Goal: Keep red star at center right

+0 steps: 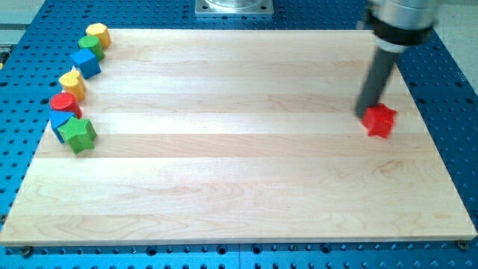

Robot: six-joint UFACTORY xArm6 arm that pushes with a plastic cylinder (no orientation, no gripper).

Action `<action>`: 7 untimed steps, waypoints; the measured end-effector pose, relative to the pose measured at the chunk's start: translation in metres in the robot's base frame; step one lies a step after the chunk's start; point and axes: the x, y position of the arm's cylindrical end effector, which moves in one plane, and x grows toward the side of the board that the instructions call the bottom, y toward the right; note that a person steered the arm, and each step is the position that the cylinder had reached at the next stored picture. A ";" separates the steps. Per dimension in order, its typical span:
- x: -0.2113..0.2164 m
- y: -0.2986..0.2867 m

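Observation:
A red star (380, 121) lies on the wooden board (239, 149) at the view's centre right. My tip (364, 113) stands at the star's upper left edge, touching or almost touching it; the dark rod rises from there toward the view's top right. The star is partly hidden by the rod on its left side.
Along the board's left edge runs a curved row of blocks: yellow hexagon (98, 34), green block (89, 45), blue cube (87, 63), yellow block (72, 83), red cylinder (64, 104), a blue block (58, 122), green star (78, 134). A blue pegboard (448, 82) surrounds the board.

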 end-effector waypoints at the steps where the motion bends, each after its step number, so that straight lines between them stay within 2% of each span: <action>1: -0.013 -0.034; 2: 0.039 -0.112; 3: 0.099 -0.043; 4: 0.088 0.018; 5: 0.059 0.032; 7: 0.029 0.023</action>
